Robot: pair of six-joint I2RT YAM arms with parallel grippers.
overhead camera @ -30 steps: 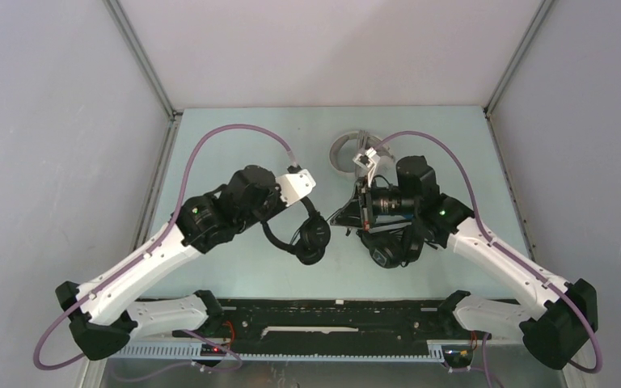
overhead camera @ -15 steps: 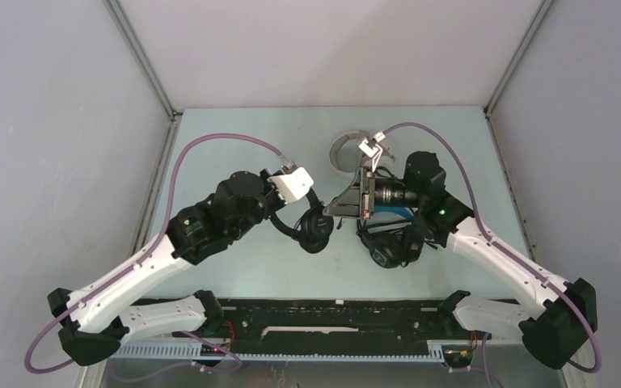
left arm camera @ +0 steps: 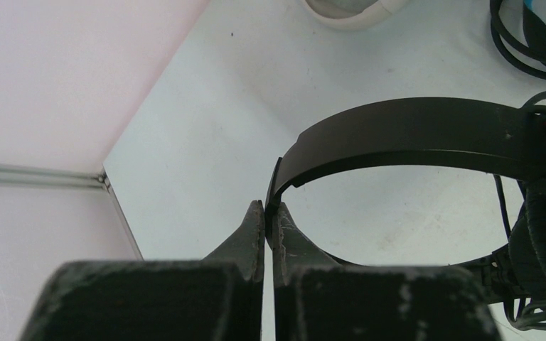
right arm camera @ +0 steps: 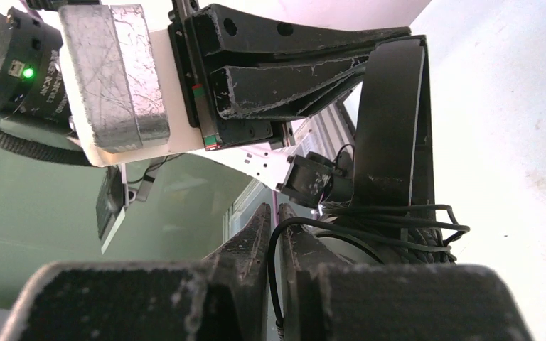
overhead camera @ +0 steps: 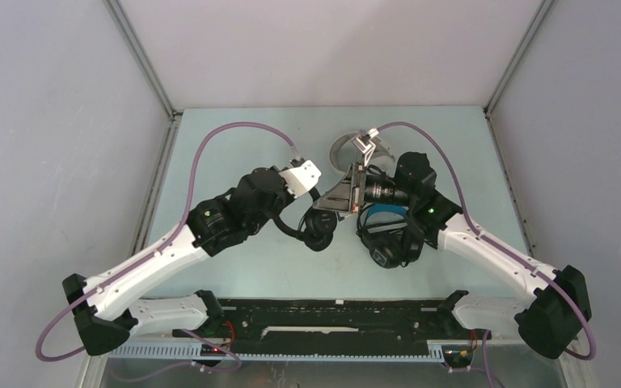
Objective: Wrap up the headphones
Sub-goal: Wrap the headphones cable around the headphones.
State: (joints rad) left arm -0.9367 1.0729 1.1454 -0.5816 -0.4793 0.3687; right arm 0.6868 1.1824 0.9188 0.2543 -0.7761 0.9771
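1. Headband first: my left gripper [left arm camera: 265, 213] is clamped tight on the band end of the small black headphones [left arm camera: 412, 128], held at the middle of the table [overhead camera: 234, 137], between both arms.
2. My right gripper [right arm camera: 276, 213] stands narrow, with the thin black cable [right arm camera: 426, 238] running between its fingers. Whether it pinches the cable, I cannot tell.
3. Several turns already lie round the band by the earcup. I judge the next loop should sit snug beside them, under even tension.
4. I should steer clear of the black-and-blue headphones [overhead camera: 388, 238] just beside.
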